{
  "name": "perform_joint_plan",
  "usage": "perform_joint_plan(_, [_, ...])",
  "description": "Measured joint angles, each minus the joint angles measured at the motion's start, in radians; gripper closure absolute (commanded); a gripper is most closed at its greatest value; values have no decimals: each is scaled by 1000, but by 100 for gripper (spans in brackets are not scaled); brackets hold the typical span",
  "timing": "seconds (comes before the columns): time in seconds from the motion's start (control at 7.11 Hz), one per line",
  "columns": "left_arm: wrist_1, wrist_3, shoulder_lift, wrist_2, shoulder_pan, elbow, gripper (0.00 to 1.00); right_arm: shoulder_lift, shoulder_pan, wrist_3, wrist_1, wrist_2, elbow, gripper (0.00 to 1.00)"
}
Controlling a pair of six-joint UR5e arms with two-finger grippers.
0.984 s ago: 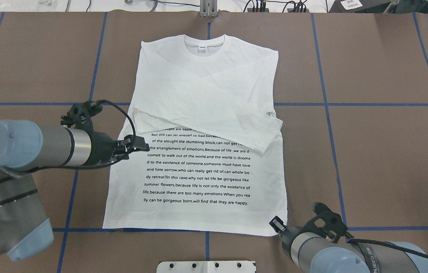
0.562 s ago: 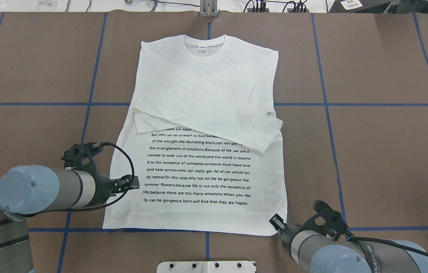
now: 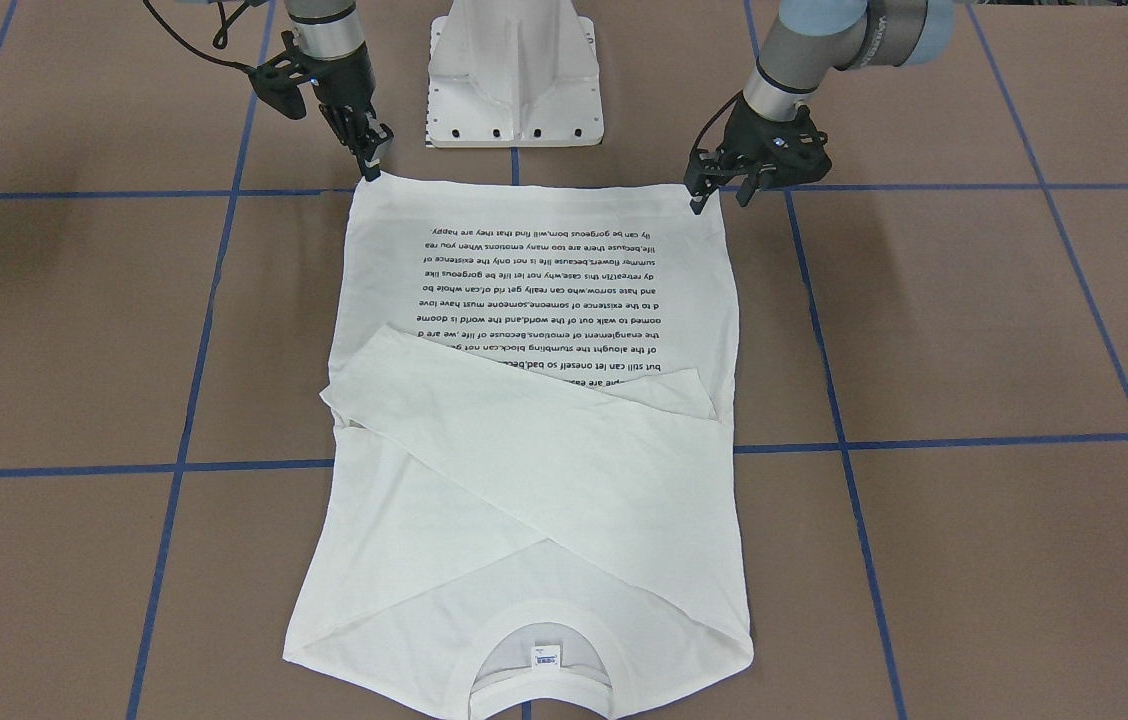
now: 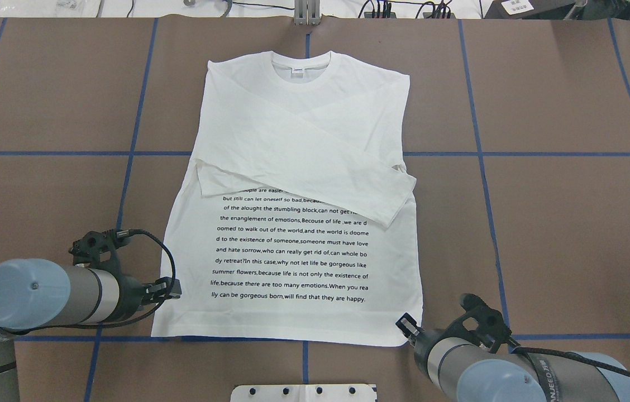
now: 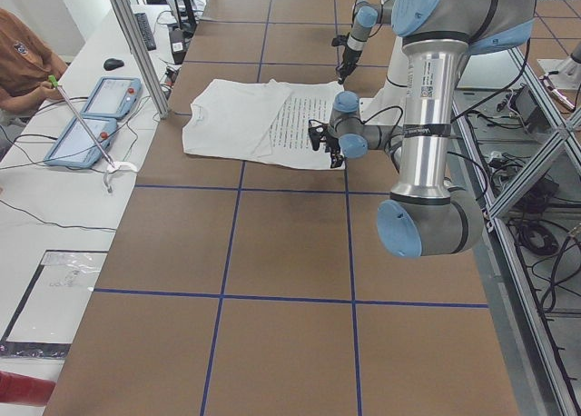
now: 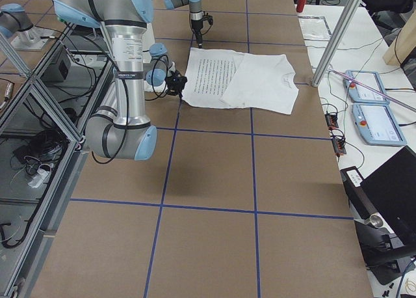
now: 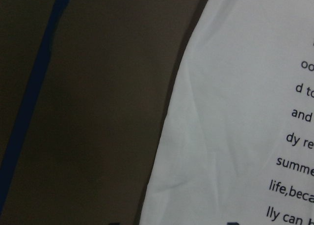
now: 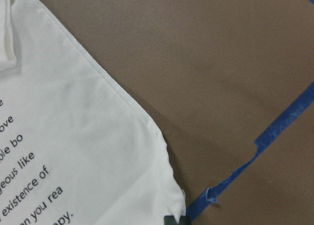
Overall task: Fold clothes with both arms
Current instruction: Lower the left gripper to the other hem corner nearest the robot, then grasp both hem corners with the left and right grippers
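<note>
The white long-sleeved T-shirt (image 4: 304, 139) lies flat on the brown table, collar at the far side, both sleeves folded across the chest, black text facing up; it also shows in the front view (image 3: 524, 480). My left gripper (image 4: 172, 289) is open and hovers at the shirt's left side edge, just above the near hem; in the front view (image 3: 719, 200) its fingers stand apart. My right gripper (image 4: 406, 325) sits at the near right hem corner; in the front view (image 3: 371, 165) its fingers are together, and its wrist view shows two dark tips at the shirt's corner (image 8: 167, 185).
The white metal pedestal (image 3: 514, 70) stands just behind the hem between the arms. Blue tape lines (image 4: 482, 153) grid the table. In the left side view an operator (image 5: 18, 53) sits by two tablets (image 5: 91, 116) beyond the collar end.
My left arm has moved back along the shirt's left edge, from beside the text block's top down to the hem. The right arm and the shirt have not moved.
</note>
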Motion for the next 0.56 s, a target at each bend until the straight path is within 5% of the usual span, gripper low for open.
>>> perform_joint_plan(0.56, [0, -40, 2, -6, 60, 8, 37, -2, 0, 0, 0, 0, 1, 100])
